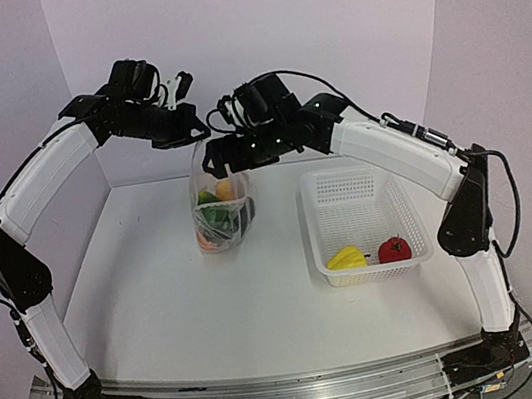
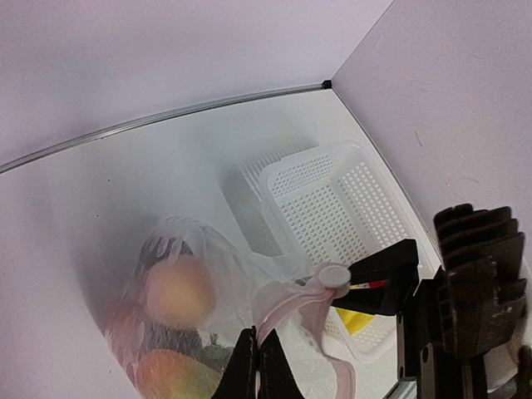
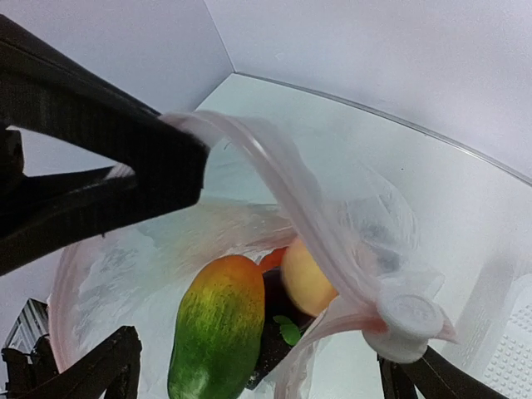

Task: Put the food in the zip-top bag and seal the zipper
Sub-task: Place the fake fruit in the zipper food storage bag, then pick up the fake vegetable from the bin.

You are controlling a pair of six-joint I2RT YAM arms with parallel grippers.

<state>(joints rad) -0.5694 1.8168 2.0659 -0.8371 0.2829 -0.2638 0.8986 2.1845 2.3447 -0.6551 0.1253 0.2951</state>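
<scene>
Hanging from left pincer (image 1: pixel 198 137), zip-top bag (image 1: pixel 225 211), right pincer (image 1: pixel 220 159) beside

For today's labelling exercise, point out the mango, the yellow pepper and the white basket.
mango (image 3: pixel 218 324), right wrist view, middle of its green-orange skin.
yellow pepper (image 1: pixel 346 259), top external view, centre of its body.
white basket (image 1: pixel 353 208), top external view, bare perforated floor.

Robot lab, small test booth. Left arm (image 1: pixel 41 184) and right arm (image 1: pixel 391 154) bolted to metal rail (image 1: pixel 297 392) at near edge of white tabletop (image 1: pixel 162 307). Plain pale walls (image 1: pixel 251 40) on three sides. Black wires (image 1: pixel 512 186) hang loose. Toy yellow pepper (image 1: pixel 345 259), toy red tomato (image 1: pixel 393 249) in white basket (image 1: pixel 350 186).
</scene>
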